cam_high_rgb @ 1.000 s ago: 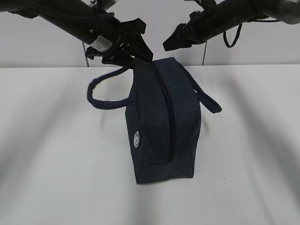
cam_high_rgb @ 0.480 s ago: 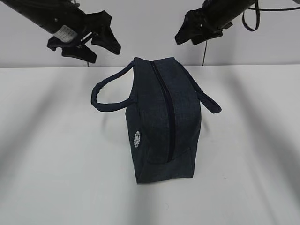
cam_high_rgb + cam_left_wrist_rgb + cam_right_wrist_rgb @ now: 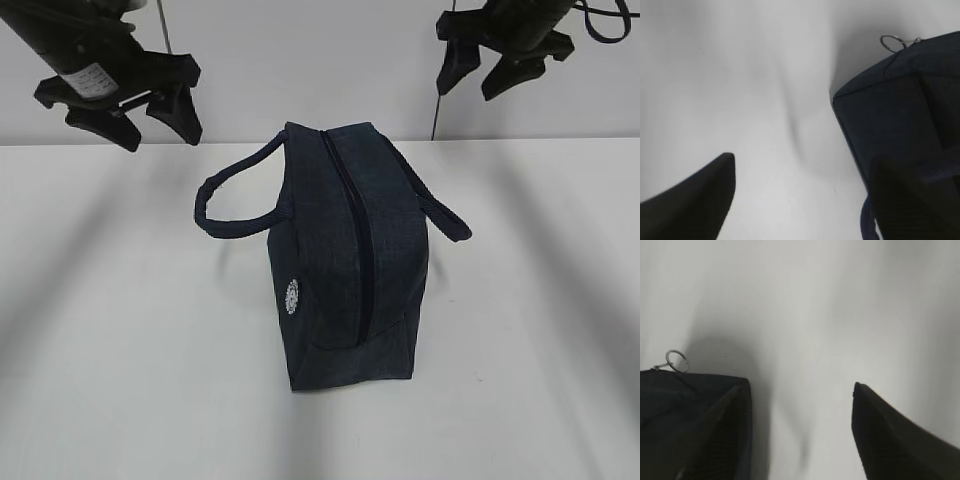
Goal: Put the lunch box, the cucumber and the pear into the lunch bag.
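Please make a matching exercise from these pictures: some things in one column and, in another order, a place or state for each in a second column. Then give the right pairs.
Column 1:
1. lunch bag
2. left gripper
3. right gripper
4. ring pull

Column 2:
a. open, in the air at upper left of the exterior view
b. on the table, zipper closed
c. at the far end of the bag's top
d. open, in the air at upper right of the exterior view

Pairs: 1-b, 2-a, 3-d, 4-c

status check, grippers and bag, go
Left gripper and right gripper open, empty, high above table. Lunch bag zipped shut, untouched. Nothing in the way.
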`<act>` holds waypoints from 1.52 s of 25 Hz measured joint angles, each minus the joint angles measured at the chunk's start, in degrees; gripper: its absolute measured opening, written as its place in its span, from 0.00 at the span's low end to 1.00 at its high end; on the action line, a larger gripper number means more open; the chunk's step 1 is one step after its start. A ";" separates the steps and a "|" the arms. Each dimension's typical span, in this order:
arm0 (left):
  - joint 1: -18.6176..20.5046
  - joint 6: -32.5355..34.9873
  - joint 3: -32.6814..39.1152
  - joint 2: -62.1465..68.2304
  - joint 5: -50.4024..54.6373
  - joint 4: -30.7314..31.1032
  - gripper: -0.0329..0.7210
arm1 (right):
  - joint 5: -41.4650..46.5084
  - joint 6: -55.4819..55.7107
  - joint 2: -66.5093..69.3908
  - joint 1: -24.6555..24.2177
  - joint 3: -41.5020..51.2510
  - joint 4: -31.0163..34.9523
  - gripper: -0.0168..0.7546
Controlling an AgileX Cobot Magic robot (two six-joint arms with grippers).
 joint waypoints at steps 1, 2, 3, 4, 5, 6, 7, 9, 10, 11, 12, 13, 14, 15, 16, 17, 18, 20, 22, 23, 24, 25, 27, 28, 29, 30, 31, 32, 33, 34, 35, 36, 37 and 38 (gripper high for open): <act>0.00 -0.61 0.00 -0.42 0.54 0.40 0.77 | 0.10 0.28 -1.25 0.00 2.02 -0.47 0.65; 0.00 -0.87 0.00 -0.96 1.33 1.09 0.76 | 0.10 0.50 -2.19 0.00 3.89 -0.78 0.64; 0.00 -1.23 0.00 -1.46 2.11 1.72 0.76 | 0.10 0.65 -3.18 0.00 5.26 -1.02 0.64; 0.00 -1.44 0.00 -2.04 2.83 2.58 0.75 | 0.10 0.89 -4.06 -0.09 6.65 -1.16 0.64; 0.00 -1.82 0.00 -2.50 3.76 3.45 0.75 | 0.12 1.04 -4.76 -0.09 7.84 -1.28 0.64; 0.00 -2.29 0.00 -3.18 4.58 4.21 0.74 | 0.23 1.29 -5.61 -0.09 8.88 -1.37 0.64; 0.00 -2.59 0.00 -3.87 5.35 4.95 0.74 | 0.23 1.41 -6.54 -0.09 9.78 -1.37 0.64; 0.00 -2.84 0.20 -5.39 6.59 5.63 0.74 | 0.23 1.55 -8.57 -0.09 12.37 -1.37 0.64; 0.00 -2.96 0.33 -6.27 7.34 5.72 0.74 | 0.23 1.65 -9.92 -0.09 13.59 -1.37 0.64; 0.00 -2.96 0.46 -7.11 7.91 5.85 0.74 | 0.23 1.65 -11.44 -0.09 15.17 -1.37 0.64; 0.00 -2.96 0.46 -7.84 8.55 6.21 0.74 | 0.23 1.65 -12.75 -0.09 16.84 -1.37 0.64; 0.00 -2.96 0.46 -8.62 9.14 6.47 0.74 | 0.23 1.65 -14.35 -0.09 18.53 -1.37 0.64; -0.05 -2.96 0.46 -9.39 9.75 7.01 0.74 | 0.23 1.65 -16.01 -0.09 19.98 -1.37 0.64; -0.05 -2.96 0.46 -10.26 10.22 7.49 0.74 | 0.23 1.75 -17.67 -0.09 21.86 -1.42 0.64; -0.05 -2.96 0.46 -10.93 10.61 7.87 0.74 | 0.23 1.76 -19.08 -0.09 23.84 -1.51 0.64; -0.05 -2.96 0.46 -11.71 10.74 8.01 0.74 | 0.23 1.76 -20.84 -0.09 25.92 -1.51 0.64; -0.05 -2.96 0.46 -12.55 10.78 8.07 0.74 | -0.14 1.76 -22.62 -0.09 27.76 -1.64 0.64; -0.05 -2.96 0.46 -14.01 10.98 8.07 0.74 | -1.37 1.76 -25.98 -0.09 32.26 -1.82 0.64; -0.18 -3.03 0.46 -15.56 11.10 8.07 0.74 | -2.79 1.76 -29.82 -0.09 36.40 -1.82 0.64; -0.43 -3.23 0.70 -16.21 11.10 8.07 0.74 | -3.46 1.76 -31.48 -0.09 38.71 -1.82 0.64; -0.65 -3.35 1.24 -17.11 11.10 8.07 0.74 | -4.31 1.76 -33.45 -0.09 41.08 -1.82 0.64; -1.05 -3.41 1.94 -18.02 11.18 8.07 0.74 | -5.12 1.76 -35.49 -0.09 43.09 -1.91 0.64; -1.87 -3.55 3.81 -20.11 11.23 8.07 0.74 | -6.64 1.76 -39.29 -0.09 47.86 -2.05 0.64; -2.24 -3.69 5.11 -21.48 11.23 8.07 0.74 | -7.37 1.76 -41.43 -0.09 49.81 -2.36 0.64; -2.47 -3.83 6.52 -22.95 11.23 8.07 0.74 | -8.02 1.76 -43.53 -0.09 52.09 -2.64 0.64; -2.75 -4.04 7.79 -24.25 11.25 8.09 0.74 | -8.46 1.76 -45.29 -0.09 54.30 -2.99 0.64; -2.91 -4.05 9.43 -26.02 11.25 8.13 0.74 | -8.88 1.76 -47.38 -0.09 56.39 -3.11 0.64; -3.10 -4.09 11.21 -27.91 11.25 8.13 0.74 | -9.05 1.76 -49.46 -0.09 58.07 -3.36 0.64; -3.15 -4.24 13.06 -29.89 11.30 8.13 0.74 | -9.16 1.76 -51.18 -0.09 59.96 -3.47 0.64; -3.22 -4.29 14.67 -31.61 11.30 8.13 0.74 | -9.32 1.92 -53.18 -0.09 61.76 -3.47 0.64; -3.22 -4.29 16.71 -33.71 11.39 8.13 0.74 | -9.31 1.92 -55.21 -0.09 63.21 -3.47 0.64; -3.22 -4.29 18.75 -35.86 11.40 8.13 0.74 | -9.45 1.92 -56.95 -0.09 64.92 -3.58 0.64; -3.22 -4.29 20.51 -37.70 11.40 8.13 0.74 | -9.46 1.92 -59.08 -0.09 66.61 -3.58 0.64; -3.22 -4.39 22.66 -39.93 11.51 8.19 0.73 | -9.46 1.92 -61.31 -0.09 68.28 -3.58 0.64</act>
